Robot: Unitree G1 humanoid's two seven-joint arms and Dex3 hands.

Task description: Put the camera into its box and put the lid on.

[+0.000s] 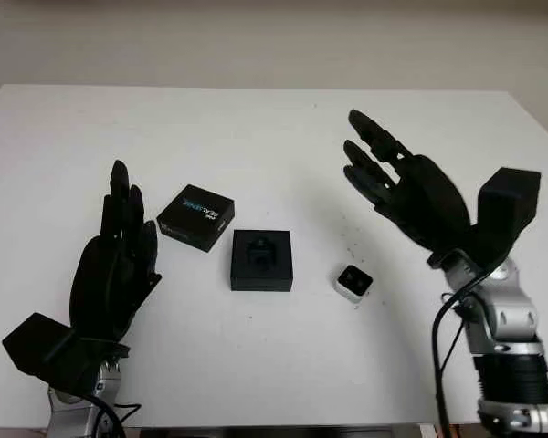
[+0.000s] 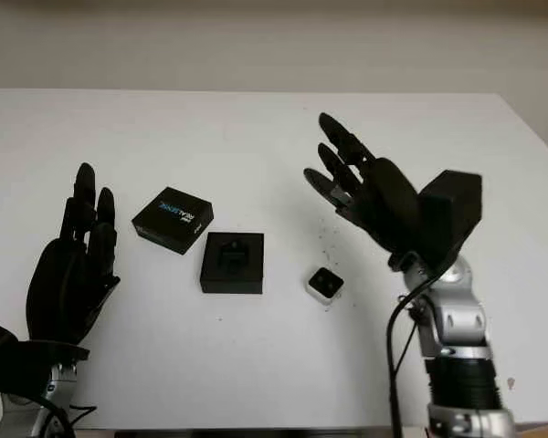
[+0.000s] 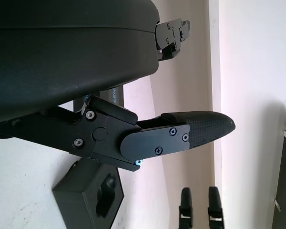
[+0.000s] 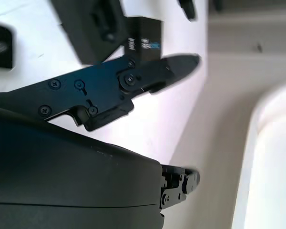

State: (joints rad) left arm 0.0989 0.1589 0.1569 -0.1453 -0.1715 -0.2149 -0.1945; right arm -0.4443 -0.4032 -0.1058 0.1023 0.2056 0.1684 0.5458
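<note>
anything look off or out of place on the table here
Nothing stands out. The camera, open box and lid sit apart on the table, undamaged. Left hand and right hand are open, holding nothing.

Camera right of open box; lid left.

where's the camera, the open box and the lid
camera [image 1: 353,282], left eye view, on its dark lens face
open box [image 1: 261,260], left eye view, on the black insert inside
lid [image 1: 195,217], left eye view, on its printed top
</note>
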